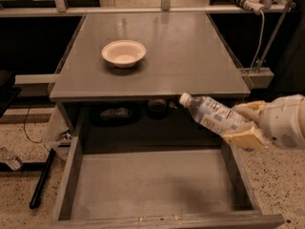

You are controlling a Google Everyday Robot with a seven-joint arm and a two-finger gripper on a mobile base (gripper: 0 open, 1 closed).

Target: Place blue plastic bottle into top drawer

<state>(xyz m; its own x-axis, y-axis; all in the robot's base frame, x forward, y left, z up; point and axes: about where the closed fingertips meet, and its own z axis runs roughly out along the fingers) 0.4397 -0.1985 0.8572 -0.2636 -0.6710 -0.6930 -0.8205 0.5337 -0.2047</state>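
The blue plastic bottle (214, 116) is clear with a white cap and a white-and-blue label. It lies tilted in the air, cap pointing up-left, over the right side of the open top drawer (157, 180). My gripper (245, 125) is shut on the bottle's lower end, with cream fingers (244, 138) above and below it. The white arm reaches in from the right edge. The drawer is pulled out wide, and its grey floor holds nothing.
A cream round bowl (124, 52) sits on the grey tabletop (190, 56) at the back left. Dark objects lie in the shadow under the tabletop behind the drawer. A black bar lies on the speckled floor at left.
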